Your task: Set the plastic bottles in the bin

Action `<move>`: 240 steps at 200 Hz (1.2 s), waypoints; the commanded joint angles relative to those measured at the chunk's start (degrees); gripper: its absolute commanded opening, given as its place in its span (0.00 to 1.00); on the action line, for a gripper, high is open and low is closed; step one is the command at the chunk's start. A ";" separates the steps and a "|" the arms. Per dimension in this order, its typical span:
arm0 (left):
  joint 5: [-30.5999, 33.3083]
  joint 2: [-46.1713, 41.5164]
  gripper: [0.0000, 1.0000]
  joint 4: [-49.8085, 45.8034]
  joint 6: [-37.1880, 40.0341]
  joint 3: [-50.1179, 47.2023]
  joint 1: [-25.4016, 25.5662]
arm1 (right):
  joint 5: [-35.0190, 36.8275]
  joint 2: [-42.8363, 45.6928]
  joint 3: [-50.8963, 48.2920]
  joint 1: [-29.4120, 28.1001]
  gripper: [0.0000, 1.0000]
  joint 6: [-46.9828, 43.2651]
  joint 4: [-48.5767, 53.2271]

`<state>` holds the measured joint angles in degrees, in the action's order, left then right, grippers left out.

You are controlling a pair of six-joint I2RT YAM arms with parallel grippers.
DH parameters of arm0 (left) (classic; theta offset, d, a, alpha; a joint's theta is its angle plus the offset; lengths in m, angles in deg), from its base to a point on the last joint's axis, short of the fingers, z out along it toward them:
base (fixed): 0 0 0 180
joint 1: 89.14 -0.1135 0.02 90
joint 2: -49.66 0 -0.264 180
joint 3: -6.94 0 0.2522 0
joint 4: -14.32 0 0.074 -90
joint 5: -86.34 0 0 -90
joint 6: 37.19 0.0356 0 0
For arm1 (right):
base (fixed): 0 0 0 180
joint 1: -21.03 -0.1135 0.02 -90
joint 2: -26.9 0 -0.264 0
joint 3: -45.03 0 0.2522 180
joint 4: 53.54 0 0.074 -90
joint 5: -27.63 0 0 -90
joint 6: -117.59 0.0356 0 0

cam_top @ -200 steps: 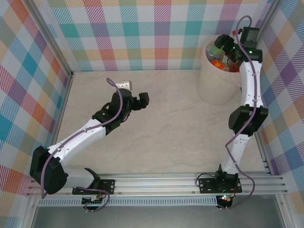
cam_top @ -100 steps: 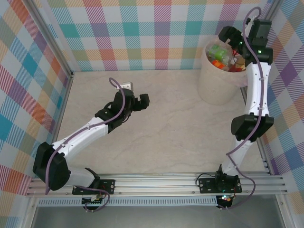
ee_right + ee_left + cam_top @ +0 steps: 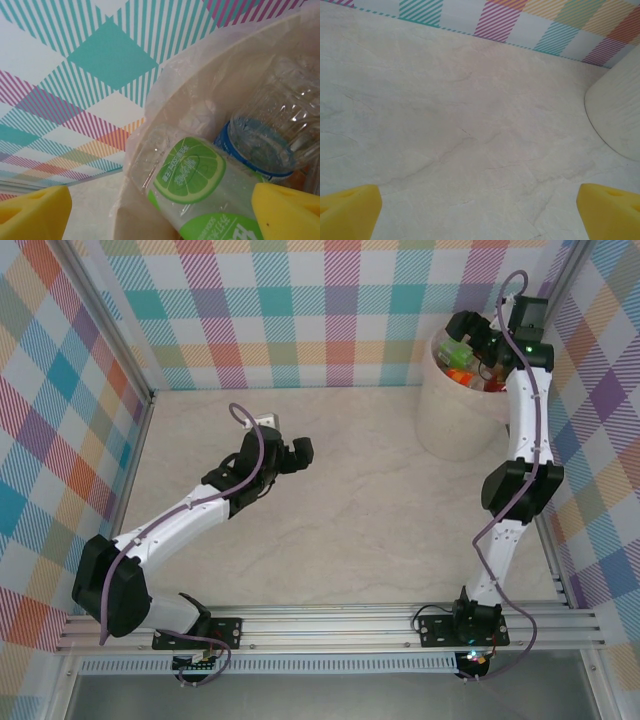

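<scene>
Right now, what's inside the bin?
The bin holds a thin liner, a green-labelled bottle on top and a blue-banded bottle beside it. They cover whatever lies deeper.

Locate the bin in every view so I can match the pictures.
Top external: the bin stands at the upper right, in the far corner.
Left wrist: its curved cream wall at the right edge.
Right wrist: its lined rim across the right half, plastic bottles inside.
Shared landmark: the plaid wall behind the bin.
</scene>
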<state>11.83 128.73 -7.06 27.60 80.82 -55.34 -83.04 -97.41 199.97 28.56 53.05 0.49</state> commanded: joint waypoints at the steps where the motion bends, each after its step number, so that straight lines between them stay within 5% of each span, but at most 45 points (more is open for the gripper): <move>1: -0.57 0.07 1.00 -0.91 -1.32 1.23 -0.75 | -1.41 2.01 2.19 -0.59 0.93 -0.34 5.64; 32: 2.10 -1.28 1.00 -2.70 -1.51 1.14 -0.93 | -2.47 4.25 4.98 -0.55 0.94 -0.93 6.99; 63: 8.84 -4.35 1.00 -6.30 -1.79 0.77 -1.65 | -3.18 11.36 -2.16 -0.53 0.96 -1.28 4.78; 129: 26.79 -16.10 1.00 -11.50 -0.56 -6.92 -5.96 | -4.24 40.82 -43.77 -0.58 1.00 -0.84 -15.72; 186: 36.90 -20.69 1.00 -10.56 2.03 -14.10 -14.84 | 3.91 64.40 -78.66 -0.59 1.00 0.43 -31.20; 213: 36.18 -19.92 1.00 -8.81 2.91 -17.13 -19.17 | 10.14 69.43 -90.97 -0.58 1.00 1.44 -36.48; 240: 33.04 -18.05 1.00 3.30 9.40 -22.58 -21.89 | 22.14 69.49 -100.16 -0.59 1.00 1.63 -38.92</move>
<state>45.27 109.43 -14.62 30.64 62.72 -75.30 -73.01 -27.84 105.70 28.28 54.12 -31.90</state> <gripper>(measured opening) 0.997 0.996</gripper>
